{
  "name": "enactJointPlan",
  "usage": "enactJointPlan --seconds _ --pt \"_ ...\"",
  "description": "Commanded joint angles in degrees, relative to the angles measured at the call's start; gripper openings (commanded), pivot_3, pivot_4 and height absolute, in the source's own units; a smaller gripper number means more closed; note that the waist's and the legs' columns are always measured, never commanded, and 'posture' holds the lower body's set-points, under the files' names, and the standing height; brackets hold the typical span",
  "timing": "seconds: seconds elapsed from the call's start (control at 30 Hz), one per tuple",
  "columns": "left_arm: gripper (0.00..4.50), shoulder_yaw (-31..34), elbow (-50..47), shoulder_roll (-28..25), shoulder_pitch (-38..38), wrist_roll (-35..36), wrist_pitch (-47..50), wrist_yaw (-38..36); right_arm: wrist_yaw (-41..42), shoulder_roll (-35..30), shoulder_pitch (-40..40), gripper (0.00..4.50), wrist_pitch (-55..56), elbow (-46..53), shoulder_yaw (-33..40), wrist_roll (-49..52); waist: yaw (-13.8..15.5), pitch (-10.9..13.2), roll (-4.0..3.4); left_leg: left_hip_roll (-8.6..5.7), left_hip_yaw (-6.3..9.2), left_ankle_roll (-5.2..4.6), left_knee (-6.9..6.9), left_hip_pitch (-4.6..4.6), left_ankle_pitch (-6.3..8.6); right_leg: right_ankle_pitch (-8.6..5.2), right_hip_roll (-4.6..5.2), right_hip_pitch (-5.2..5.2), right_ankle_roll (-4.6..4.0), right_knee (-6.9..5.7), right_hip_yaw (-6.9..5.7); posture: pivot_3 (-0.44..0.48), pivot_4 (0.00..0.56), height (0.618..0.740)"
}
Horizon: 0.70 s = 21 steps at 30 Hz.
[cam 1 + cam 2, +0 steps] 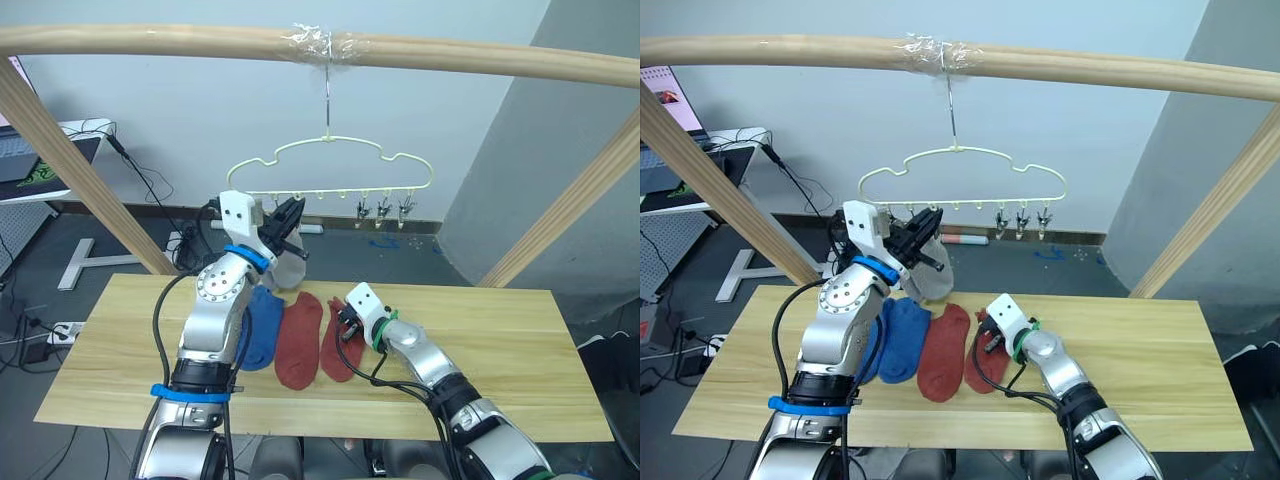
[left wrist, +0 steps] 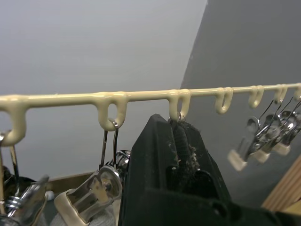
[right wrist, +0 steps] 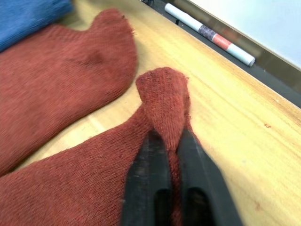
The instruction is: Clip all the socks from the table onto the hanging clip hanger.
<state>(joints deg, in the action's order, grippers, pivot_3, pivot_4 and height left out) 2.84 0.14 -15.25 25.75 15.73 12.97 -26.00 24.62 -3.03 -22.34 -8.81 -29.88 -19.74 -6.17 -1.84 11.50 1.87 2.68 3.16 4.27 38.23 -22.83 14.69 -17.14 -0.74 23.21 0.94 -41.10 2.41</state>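
Observation:
The pale-yellow clip hanger (image 1: pixel 330 145) hangs by its hook from the top pole, with grey clips (image 1: pixel 383 208) along its lower bar. My left gripper (image 1: pixel 293 222) is raised to that bar, shut on a clip hanging from it, and a light grey sock (image 1: pixel 930 278) dangles below its fingers (image 2: pixel 176 141). On the table (image 1: pixel 520 350) lie a blue sock (image 1: pixel 262 325) and a rust-red sock (image 1: pixel 298 345) side by side. To their right lies another rust-red sock (image 3: pixel 164 99). My right gripper (image 3: pixel 170 139) is shut on a pinched fold of it, low over the tabletop.
A round wooden pole (image 1: pixel 450 55) crosses overhead, and slanted poles stand at the left (image 1: pixel 80 170) and right (image 1: pixel 570 215). Cables run along the floor behind the table, and a desk (image 1: pixel 30 185) stands at the far left.

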Motion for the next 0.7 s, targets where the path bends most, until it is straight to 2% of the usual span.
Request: enactJointPlan --seconds 0.03,0.27,0.7 --pt "0.00 2.3 -4.0 -1.7 2.1 6.7 6.5 -3.6 2.7 -0.5 0.7 0.02 -3.5 15.0 -1.2 0.3 -0.2 0.0 -0.01 0.00 0.00 0.00 -0.01 -0.02 0.00 0.00 0.00 0.03 0.00 0.00 0.01 0.015 0.165 0.705" --pt "0.00 3.8 -4.7 -3.9 2.9 12.1 13.3 -6.8 4.0 0.1 -2.7 0.02 -14.8 30.0 0.4 2.7 0.0 0.0 -0.01 0.02 0.08 0.01 -0.04 -0.02 -0.01 -0.01 -0.05 0.03 0.00 0.04 -0.05 -0.007 0.162 0.705" --pt "0.00 3.2 -4.4 -4.1 3.0 12.4 14.3 -7.6 2.9 3.5 -7.7 0.02 -19.0 29.5 0.7 4.3 -0.1 0.0 -0.01 0.02 0.05 0.01 -0.11 -0.03 -0.01 -0.01 -0.02 0.03 0.00 0.14 -0.04 -0.007 0.157 0.705"
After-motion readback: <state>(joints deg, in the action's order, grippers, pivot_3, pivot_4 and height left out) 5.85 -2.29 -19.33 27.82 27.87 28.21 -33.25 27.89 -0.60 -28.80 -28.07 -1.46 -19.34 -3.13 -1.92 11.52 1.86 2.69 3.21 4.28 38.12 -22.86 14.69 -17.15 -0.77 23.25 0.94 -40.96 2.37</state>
